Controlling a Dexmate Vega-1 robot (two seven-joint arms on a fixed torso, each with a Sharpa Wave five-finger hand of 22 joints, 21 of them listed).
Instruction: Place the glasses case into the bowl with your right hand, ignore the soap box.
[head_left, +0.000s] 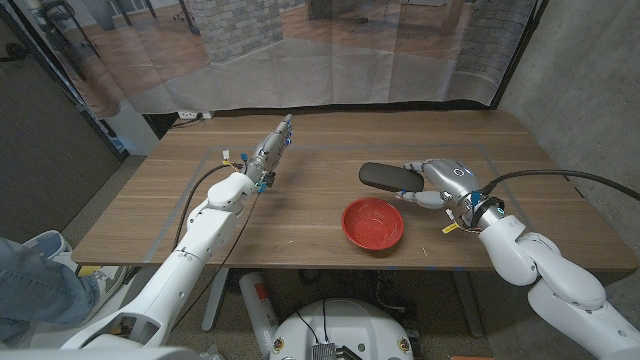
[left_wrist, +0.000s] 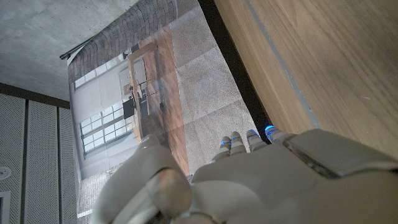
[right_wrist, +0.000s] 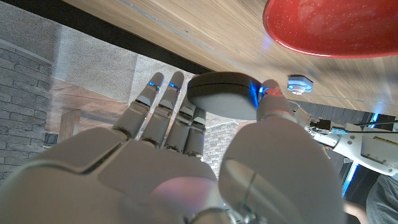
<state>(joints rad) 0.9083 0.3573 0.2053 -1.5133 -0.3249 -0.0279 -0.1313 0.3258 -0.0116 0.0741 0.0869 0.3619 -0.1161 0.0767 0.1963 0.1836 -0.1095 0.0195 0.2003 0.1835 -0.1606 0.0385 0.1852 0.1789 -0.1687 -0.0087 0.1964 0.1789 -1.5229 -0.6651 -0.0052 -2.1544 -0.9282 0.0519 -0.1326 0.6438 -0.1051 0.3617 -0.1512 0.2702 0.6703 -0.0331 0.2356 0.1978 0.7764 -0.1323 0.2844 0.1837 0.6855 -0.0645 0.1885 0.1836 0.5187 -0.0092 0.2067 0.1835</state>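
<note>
A robot's right hand (head_left: 432, 182) holds a dark glasses case (head_left: 390, 177) above the wooden table (head_left: 300, 215), its fingers (right_wrist: 163, 118) wrapped along one side and the thumb pressing the other, as the right wrist view shows. The case sits lifted just beyond the far rim of the red bowl (head_left: 373, 223), offset a little toward the bowl's right side, and it does not touch the bowl. In the right wrist view the case (right_wrist: 222, 96) appears as a rounded grey shape between fingers and thumb, with the bowl (right_wrist: 329, 28) close by on the wood. The bowl itself stands near the table's front edge, with nothing seen inside it. Well to the bowl's left, the left hand (head_left: 270, 150) stretches out toward the table's far side with its fingers straight and together, holding nothing; the left wrist view shows its fingertips (left_wrist: 249, 140) reaching past the table's edge toward a printed backdrop (head_left: 330, 50) hanging behind the table.
</note>
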